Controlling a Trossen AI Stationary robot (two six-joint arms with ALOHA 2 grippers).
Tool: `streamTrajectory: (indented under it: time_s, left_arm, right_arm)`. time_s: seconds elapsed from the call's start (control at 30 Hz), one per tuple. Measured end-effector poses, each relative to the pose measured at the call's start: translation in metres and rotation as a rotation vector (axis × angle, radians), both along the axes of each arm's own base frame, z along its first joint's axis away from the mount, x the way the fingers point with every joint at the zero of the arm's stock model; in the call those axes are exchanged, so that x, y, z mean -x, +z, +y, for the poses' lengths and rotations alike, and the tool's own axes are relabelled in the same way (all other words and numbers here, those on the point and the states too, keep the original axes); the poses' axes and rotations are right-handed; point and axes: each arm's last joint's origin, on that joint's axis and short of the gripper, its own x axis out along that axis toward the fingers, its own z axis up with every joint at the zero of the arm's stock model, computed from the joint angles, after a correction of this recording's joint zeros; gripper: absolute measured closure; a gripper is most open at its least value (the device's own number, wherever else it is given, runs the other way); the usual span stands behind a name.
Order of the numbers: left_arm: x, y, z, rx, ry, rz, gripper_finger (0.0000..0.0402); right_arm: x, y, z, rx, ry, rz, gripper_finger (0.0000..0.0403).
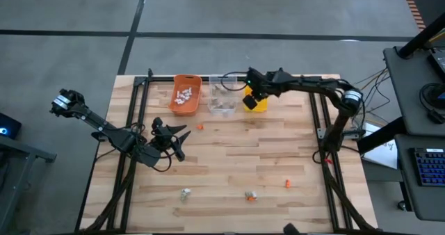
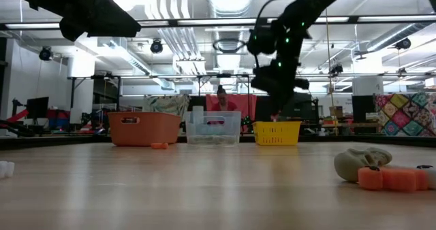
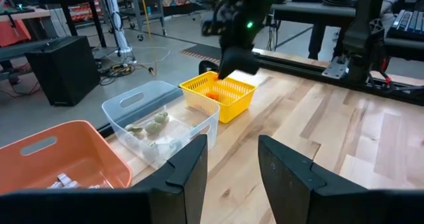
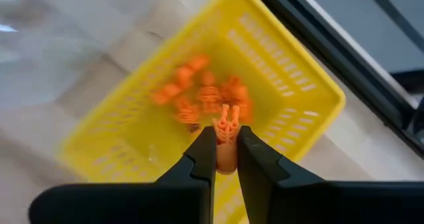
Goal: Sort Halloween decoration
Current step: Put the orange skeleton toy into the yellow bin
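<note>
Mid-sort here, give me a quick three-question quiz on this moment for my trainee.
1. True or false: the right tool grips an orange trinket above the yellow bin.
2. Which bin holds the white trinkets? A) orange bin B) clear bin C) yellow bin
3. Fill in: the left tool hangs ____ and holds nothing.

Key: 1 true; 2 A; 3 open

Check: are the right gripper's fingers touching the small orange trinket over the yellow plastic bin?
Touching. The right wrist view shows the small orange trinket pinched between both fingers of the right gripper, above the yellow plastic bin.
</note>
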Motion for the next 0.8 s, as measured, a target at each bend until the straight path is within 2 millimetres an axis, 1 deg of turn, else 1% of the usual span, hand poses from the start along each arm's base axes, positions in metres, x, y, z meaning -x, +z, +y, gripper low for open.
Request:
streamTrajectory:
  time_s: [0.1, 0.23, 0.53, 0.8]
  left_arm:
    - [0.0, 0.0, 0.0, 0.008, 0.002, -0.006, 0.0284]
    - [0.0, 0.0, 0.0, 0.011, 0.003, -0.009, 0.0284]
    - [0.0, 0.0, 0.0, 0.027, 0.007, -0.021, 0.0284]
    - [0.0, 0.0, 0.0, 0.037, 0.002, -0.024, 0.0284]
  right_arm:
    - [0.002, -0.013, -0.013, -0.019, -0.038, 0.029, 0.0355]
    - [0.001, -0.024, -0.02, -0.024, -0.044, 0.042, 0.0335]
    - [-0.003, -0.024, -0.023, -0.002, -0.026, 0.013, 0.0326]
    - [-0.004, -0.024, -0.021, -0.053, 0.008, -0.018, 0.0326]
